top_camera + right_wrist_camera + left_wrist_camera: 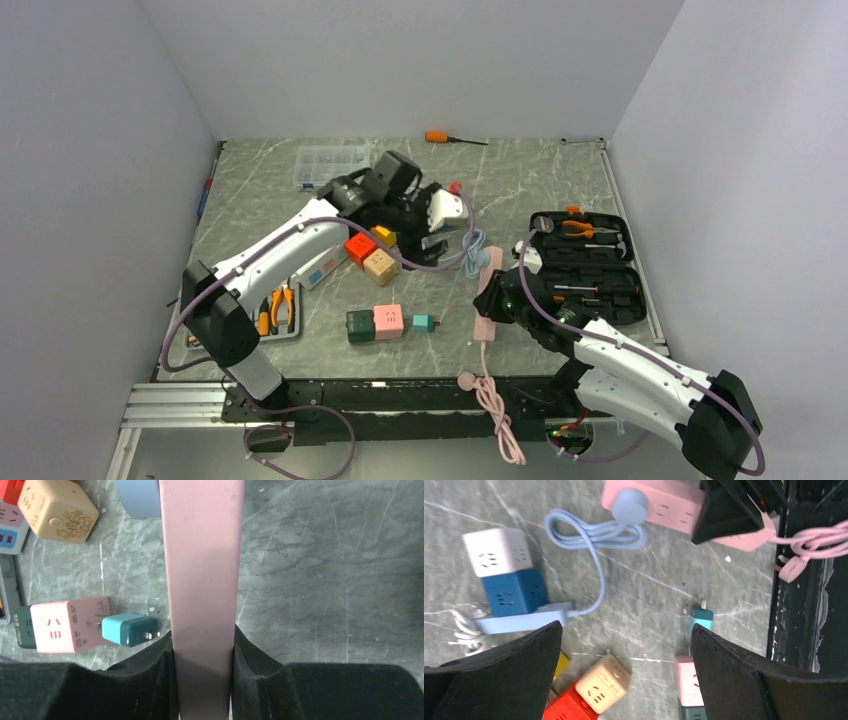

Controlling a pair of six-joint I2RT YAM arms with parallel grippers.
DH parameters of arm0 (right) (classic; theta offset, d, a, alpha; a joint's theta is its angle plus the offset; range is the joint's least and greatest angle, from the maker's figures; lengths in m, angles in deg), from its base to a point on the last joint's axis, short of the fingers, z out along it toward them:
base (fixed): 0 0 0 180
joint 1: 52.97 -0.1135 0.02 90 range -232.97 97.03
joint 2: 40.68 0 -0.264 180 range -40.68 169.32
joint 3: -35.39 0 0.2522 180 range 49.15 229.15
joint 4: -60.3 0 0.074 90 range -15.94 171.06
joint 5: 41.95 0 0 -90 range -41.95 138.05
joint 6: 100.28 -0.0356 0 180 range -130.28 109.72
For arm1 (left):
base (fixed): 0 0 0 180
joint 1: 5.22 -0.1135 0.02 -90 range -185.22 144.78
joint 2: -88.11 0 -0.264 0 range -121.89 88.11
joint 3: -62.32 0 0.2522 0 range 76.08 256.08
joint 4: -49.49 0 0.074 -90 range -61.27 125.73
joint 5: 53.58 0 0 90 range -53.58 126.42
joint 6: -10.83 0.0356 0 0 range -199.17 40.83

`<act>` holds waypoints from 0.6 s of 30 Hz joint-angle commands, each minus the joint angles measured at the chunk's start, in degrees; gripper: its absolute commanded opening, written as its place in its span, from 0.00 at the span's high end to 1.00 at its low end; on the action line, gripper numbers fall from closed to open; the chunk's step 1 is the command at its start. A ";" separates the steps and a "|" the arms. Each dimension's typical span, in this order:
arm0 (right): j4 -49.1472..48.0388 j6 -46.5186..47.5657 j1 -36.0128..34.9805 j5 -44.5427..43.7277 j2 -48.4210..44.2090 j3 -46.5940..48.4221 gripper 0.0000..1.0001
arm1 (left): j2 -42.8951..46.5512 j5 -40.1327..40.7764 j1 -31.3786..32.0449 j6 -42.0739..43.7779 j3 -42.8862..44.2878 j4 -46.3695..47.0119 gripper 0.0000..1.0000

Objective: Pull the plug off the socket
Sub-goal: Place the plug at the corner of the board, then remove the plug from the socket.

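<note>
A pink socket strip (490,268) (664,502) lies right of centre. My right gripper (497,295) (202,645) is shut on its near end, pads pressed to both sides of the strip (202,555). A light blue round plug (629,505) (137,497) sits against the strip's socket face; whether its pins are in, I cannot tell. Its blue cable (594,535) (476,243) loops off to the left. My left gripper (432,228) (626,630) hovers wide open left of the strip, over the cubes, with nothing between its fingers.
Cube sockets lie about: beige (381,265), red (360,248), pink (388,320), green (360,326), white (499,552) and dark blue (514,590). A teal adapter (424,322) lies beside the pink cube. An open tool case (585,265) stands right, pliers (278,308) left, a screwdriver (450,138) at the back.
</note>
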 commanded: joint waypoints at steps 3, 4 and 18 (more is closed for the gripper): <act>-7.86 5.47 0.07 4.70 -4.78 1.37 1.00 | -4.97 -15.24 -3.93 0.31 3.99 -1.47 0.01; -8.32 6.02 0.05 5.27 -5.26 1.45 1.00 | -6.54 -16.76 -4.31 1.95 4.77 -2.40 0.01; -11.96 10.53 0.05 10.05 -2.60 3.73 1.00 | -21.01 -25.24 -5.72 9.07 12.60 -2.73 0.01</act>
